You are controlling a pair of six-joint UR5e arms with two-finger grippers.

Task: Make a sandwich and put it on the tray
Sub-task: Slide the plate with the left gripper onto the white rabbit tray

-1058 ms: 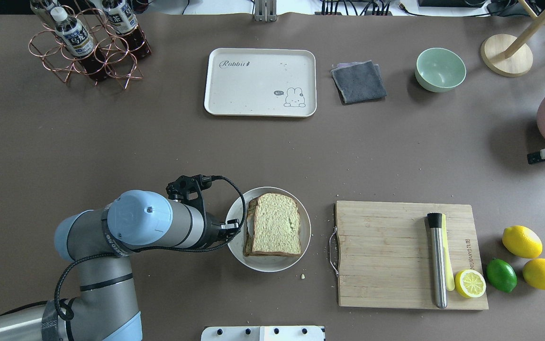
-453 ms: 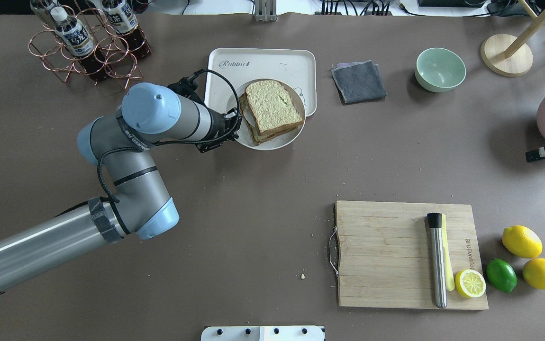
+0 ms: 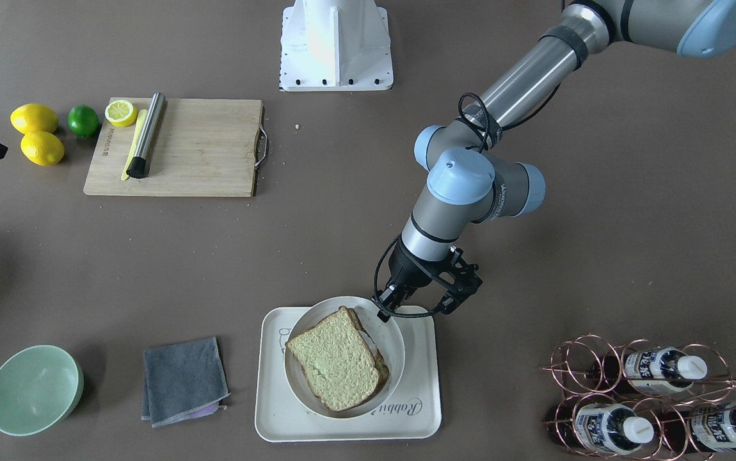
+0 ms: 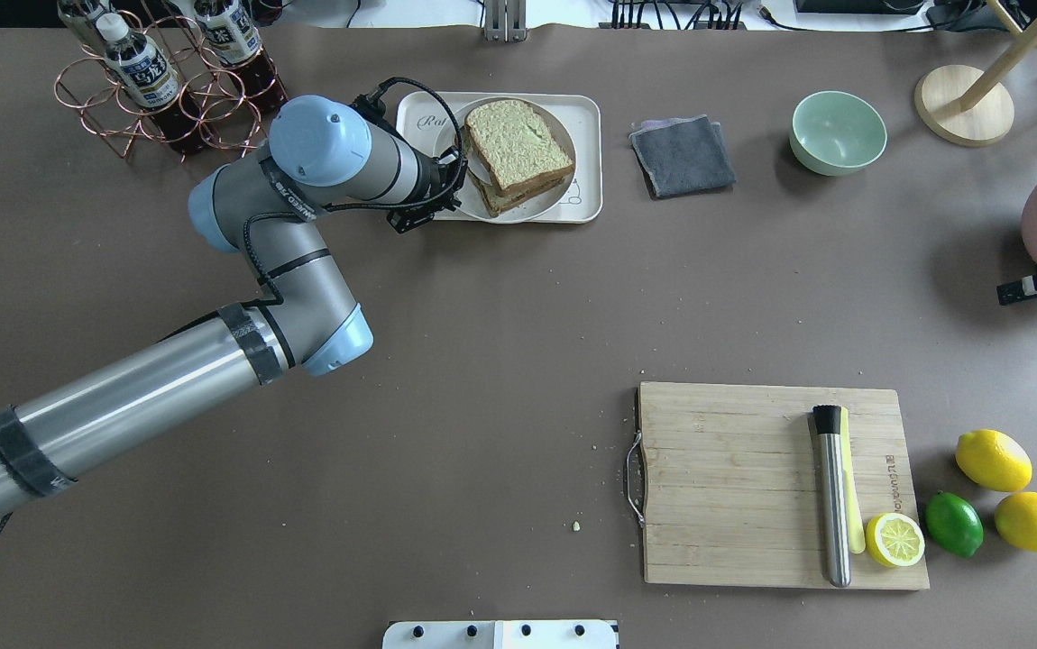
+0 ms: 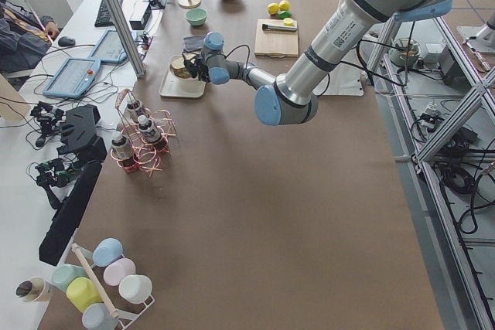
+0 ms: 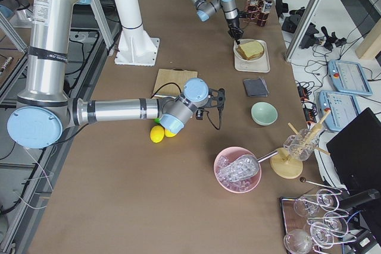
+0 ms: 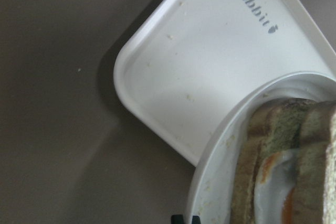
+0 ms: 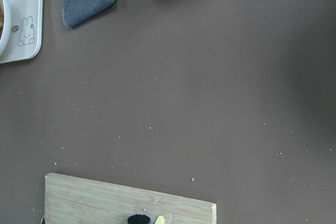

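Cream-white tray (image 3: pixel 420 410) with the plate (image 3: pixel 391 342) and sandwich (image 3: pixel 337 362) over it: the placing step, nearly done.

The left gripper (image 3: pixel 386 309) is pinched narrow on the plate's rim, at the tray's robot-side edge. The sandwich lies on that plate inside the tray's outline, with egg white and orange yolk showing between its two slices in the wrist view. I cannot tell whether the plate rests on the tray or hangs just above it. As I judge it, the next move calls for a gentle set-down, then letting go of the rim and backing off without dragging the plate. The right gripper (image 4: pixel 1028 306), well apart from the tray at the desk's end, has its fingers spread and holds nothing. The tray's script (image 7: pixel 249 1) reads "Rabbit". Labels on the bottles (image 3: pixel 656 368) near the tray and the stamp on the cutting board (image 3: pixel 195 147) are too small to read.
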